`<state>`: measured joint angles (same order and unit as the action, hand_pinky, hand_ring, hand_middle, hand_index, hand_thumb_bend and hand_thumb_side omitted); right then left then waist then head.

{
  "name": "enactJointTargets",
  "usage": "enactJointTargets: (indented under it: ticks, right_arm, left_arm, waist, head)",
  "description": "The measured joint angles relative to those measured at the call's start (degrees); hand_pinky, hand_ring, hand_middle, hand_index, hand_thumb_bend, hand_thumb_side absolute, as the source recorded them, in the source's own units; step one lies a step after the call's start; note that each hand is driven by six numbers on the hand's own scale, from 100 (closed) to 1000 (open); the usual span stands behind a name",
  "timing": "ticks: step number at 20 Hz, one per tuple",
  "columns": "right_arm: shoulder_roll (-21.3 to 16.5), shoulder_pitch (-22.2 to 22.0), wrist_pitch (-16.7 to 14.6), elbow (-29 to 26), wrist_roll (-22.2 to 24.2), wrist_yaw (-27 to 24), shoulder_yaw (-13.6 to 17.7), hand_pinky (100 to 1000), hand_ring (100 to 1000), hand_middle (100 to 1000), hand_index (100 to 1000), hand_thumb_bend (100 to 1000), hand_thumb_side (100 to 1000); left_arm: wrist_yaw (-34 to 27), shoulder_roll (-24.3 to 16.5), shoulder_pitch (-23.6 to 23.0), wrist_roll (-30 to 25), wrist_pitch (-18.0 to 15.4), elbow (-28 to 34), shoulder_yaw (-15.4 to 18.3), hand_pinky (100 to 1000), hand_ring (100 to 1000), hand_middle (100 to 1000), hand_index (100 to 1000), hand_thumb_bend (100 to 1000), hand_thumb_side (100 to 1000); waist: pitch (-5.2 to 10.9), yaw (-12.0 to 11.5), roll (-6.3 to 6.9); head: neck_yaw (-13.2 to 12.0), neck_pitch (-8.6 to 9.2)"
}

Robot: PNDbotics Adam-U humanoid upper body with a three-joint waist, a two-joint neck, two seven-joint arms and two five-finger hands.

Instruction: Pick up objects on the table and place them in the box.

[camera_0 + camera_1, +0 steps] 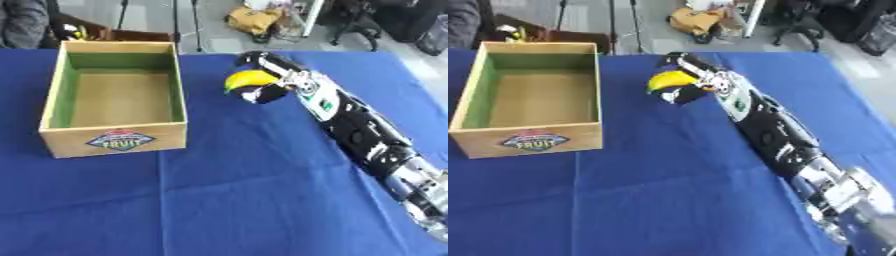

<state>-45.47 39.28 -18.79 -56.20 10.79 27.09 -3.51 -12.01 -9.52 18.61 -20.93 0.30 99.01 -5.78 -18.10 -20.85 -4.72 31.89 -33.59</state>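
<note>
A yellow banana [248, 78] is held in my right hand [265, 75], whose fingers curl round it at the far middle of the blue table. My right arm stretches in from the lower right. The hand and banana are to the right of the wooden box [118, 134], a short way from its right wall. The box has a green inner lining, a fruit label on its front, and nothing shows inside it. I cannot tell whether the banana is lifted off the cloth. My left hand shows in neither view.
A blue cloth [236, 200] covers the table. Beyond the far edge are chair legs, a dark box and a yellowish bag [252, 20] on the floor.
</note>
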Motion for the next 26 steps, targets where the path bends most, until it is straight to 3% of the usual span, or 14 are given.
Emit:
enactJointTargets:
  ticks: [20,26]
  right_arm:
    - [-0.52,-1.45,2.45,2.81,-4.84,3.61,1.39,811,877,823,865,198,317]
    - [-0.65,-1.44,2.37,2.83,-4.74,3.66,1.37,802,874,823,857,171,261]
  left_arm:
    - [0.42,0.03,0.0,0.03,-0.08,0.01,0.0,607,797,606,610,166,1000]
    - [0.43,0.09,0.0,0.03,-0.08,0.01,0.0,606,797,606,610,167,1000]
  waist:
    - [-0.46,0.36,0.23]
    - [-0.49,0.37,0.23]
  head:
    - [-0.23,0.98]
    - [-0.23,0.99]
